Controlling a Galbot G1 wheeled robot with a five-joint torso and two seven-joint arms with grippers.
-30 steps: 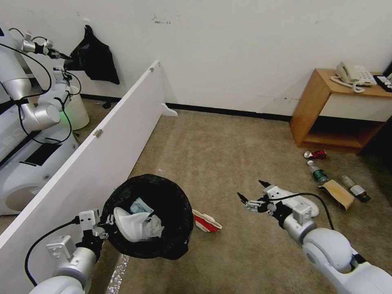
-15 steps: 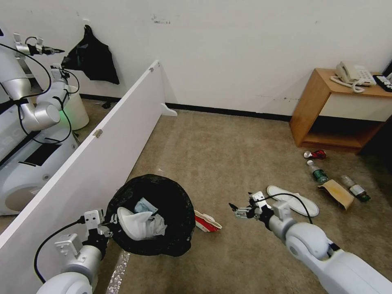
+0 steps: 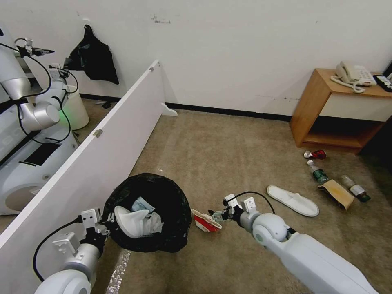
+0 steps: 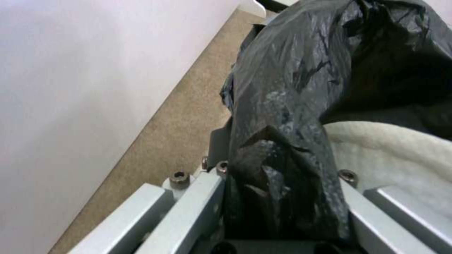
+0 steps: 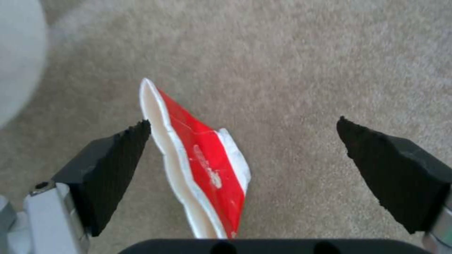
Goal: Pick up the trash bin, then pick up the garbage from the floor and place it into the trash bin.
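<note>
The right end effector (image 3: 215, 215), pads spread wide, straddles a crushed red-white carton (image 5: 200, 165) on the carpet, while the left end effector (image 3: 105, 223) clamps the trash bin's (image 3: 163, 237) black-lined rim, holding it beside the carton.

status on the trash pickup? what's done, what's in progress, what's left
Done: left gripper holds the trash bin by its bagged rim; a white slipper and tissue wads lie inside.
In hand: right gripper, open, straddles the red-white carton, not yet closed.
Left: carton, second slipper, red can, two bottles, brown paper bag on the carpet.
</note>
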